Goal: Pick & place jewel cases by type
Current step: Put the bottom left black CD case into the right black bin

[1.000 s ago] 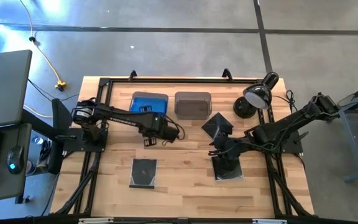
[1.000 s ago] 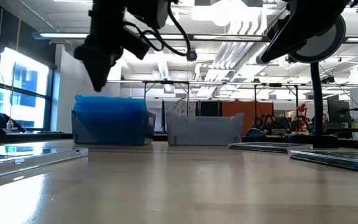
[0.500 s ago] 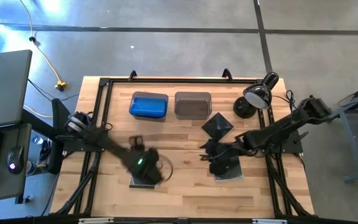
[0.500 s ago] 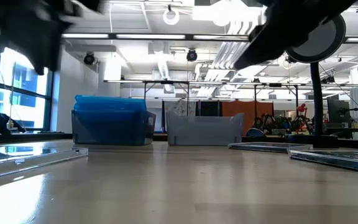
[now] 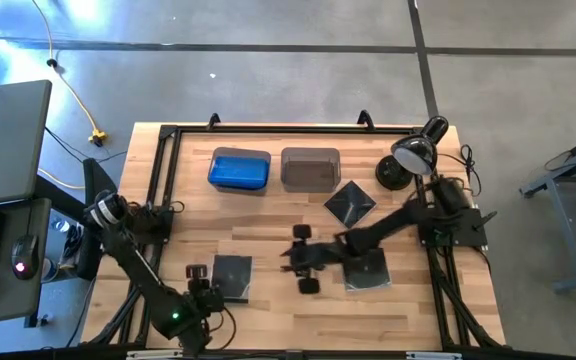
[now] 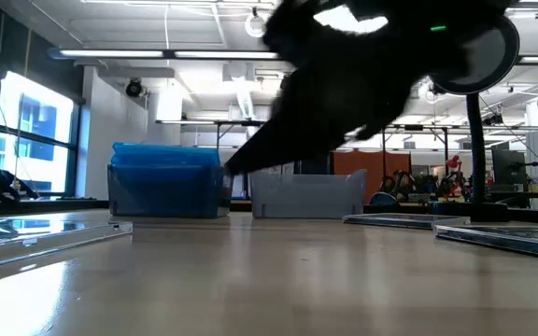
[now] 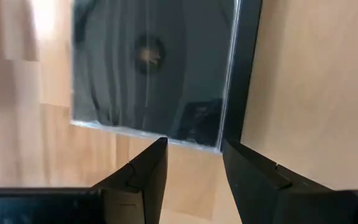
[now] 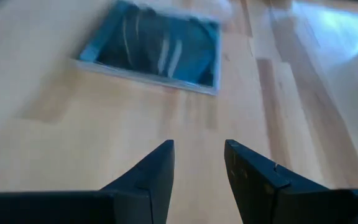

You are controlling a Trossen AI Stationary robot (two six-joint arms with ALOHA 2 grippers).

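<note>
Three black jewel cases lie flat on the table: one near-left (image 5: 231, 277), one near-right (image 5: 366, 270), and one turned cornerwise (image 5: 350, 203) farther back. The blue cases sit in the blue-looking bin (image 5: 239, 168) at the far side. My left gripper (image 5: 200, 280) hovers open just left of the near-left case, which fills the left wrist view (image 7: 154, 68) ahead of the gripper (image 7: 194, 155). My right gripper (image 5: 298, 260) is open over bare wood mid-table, between the two near cases. The right wrist view shows this gripper (image 8: 197, 149) and a dark case (image 8: 157, 56) lying ahead of it.
The grey bin (image 5: 310, 168) stands beside the blue one at the far side, both seen in the low view (image 6: 306, 194) (image 6: 166, 182). A black desk lamp (image 5: 413, 155) stands at the far-right corner. A blurred dark arm (image 6: 344, 93) crosses the low view. Bare wood lies along the near edge.
My left gripper has swung from beside the blue bin toward the near edge and dropped in beside the near-left black case. My right gripper has travelled from over the near-right case toward the table's left, to mid-table. No case has moved.
</note>
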